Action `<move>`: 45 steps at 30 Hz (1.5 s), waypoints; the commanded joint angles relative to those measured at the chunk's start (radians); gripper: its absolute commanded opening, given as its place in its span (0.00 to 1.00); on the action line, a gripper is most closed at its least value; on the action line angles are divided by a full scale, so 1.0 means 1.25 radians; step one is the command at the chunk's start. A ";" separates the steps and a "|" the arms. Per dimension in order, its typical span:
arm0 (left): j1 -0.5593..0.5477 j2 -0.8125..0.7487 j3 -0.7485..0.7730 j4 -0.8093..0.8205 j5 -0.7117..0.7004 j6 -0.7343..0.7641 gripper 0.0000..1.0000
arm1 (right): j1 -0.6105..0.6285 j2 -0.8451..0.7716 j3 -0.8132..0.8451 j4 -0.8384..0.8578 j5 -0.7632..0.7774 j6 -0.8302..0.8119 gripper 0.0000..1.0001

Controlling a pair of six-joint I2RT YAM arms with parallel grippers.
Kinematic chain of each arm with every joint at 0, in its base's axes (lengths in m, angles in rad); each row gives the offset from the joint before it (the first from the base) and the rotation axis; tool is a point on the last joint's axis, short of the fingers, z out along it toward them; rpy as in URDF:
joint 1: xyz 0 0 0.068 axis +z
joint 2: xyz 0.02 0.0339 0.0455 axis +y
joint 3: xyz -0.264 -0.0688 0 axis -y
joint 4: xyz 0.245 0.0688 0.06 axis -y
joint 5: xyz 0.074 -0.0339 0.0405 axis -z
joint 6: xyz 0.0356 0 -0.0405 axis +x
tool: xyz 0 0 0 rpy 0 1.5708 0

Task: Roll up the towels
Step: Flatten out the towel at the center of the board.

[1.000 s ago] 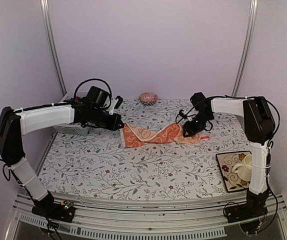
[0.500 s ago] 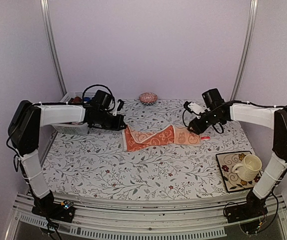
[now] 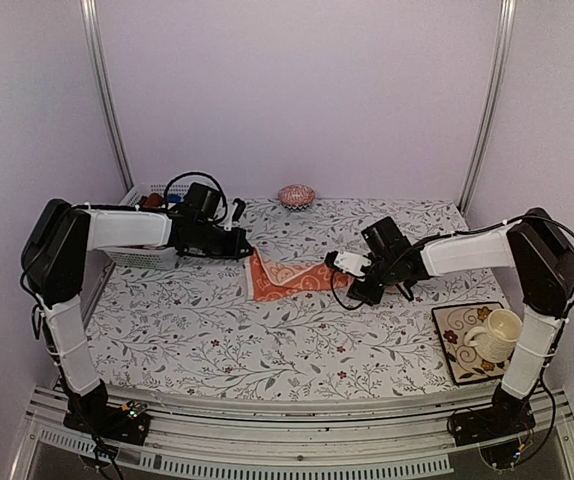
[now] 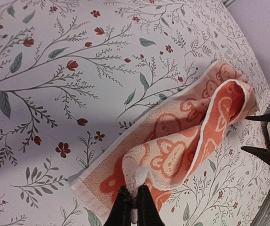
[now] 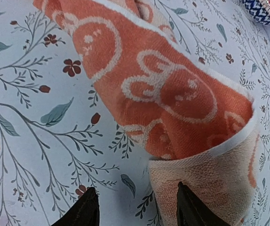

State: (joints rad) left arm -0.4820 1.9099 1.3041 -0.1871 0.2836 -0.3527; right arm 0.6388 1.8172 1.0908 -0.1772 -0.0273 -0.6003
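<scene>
Top external view, with both wrist views.

Reader: What surface and room were shown?

Author: A table lay under a white cloth printed with grey-green sprigs and small red flowers. Plain lilac walls enclosed it, with a metal rail in each back corner.

Reader: And from left to right?

Author: A white basket sat at the back left edge, with the left arm crossing it. The left gripper was closed on the left corner of the peach-orange towel. In the left wrist view its fingers were pinched together on the hem. The towel lay on the cloth at centre back, loosely twisted, its right end doubled over. A small pink patterned dome stood at the back edge, apart from the towel. The right gripper was at the doubled end with its jaws apart and nothing clamped: one finger over bare cloth, the other over the towel's pale underside. At the near right, a cream cup stood on a swirl-patterned plate.

Reader: What could not be made out?

Author: The basket's contents were mostly behind the left arm. From above, the right gripper's fingers were lost against its dark body. Whether either finger touched the towel could not be told. The right arm covered the plate's right edge. A blue-and-white patterned thing was cut off at the top right corner of the right wrist view.
</scene>
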 commanded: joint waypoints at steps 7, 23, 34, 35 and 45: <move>0.008 -0.017 -0.036 0.053 0.043 0.000 0.00 | 0.018 0.128 0.023 0.045 0.205 0.036 0.56; 0.011 -0.018 -0.008 0.051 0.048 0.028 0.00 | 0.014 0.192 0.054 0.062 0.300 0.028 0.02; 0.014 -0.147 -0.037 0.050 0.164 0.187 0.00 | -0.074 -0.085 0.087 -0.179 -0.103 0.025 0.02; 0.013 -0.161 -0.047 0.039 0.188 0.199 0.00 | -0.082 -0.100 0.102 -0.227 -0.161 0.023 0.02; 0.009 -0.356 -0.190 -0.017 0.369 0.240 0.00 | -0.103 -0.236 0.174 -0.543 -0.702 -0.026 0.02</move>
State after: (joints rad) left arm -0.4755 1.5429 1.1126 -0.1669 0.6407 -0.0879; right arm 0.5152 1.5730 1.2831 -0.6682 -0.5732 -0.5968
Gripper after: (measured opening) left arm 0.021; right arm 0.021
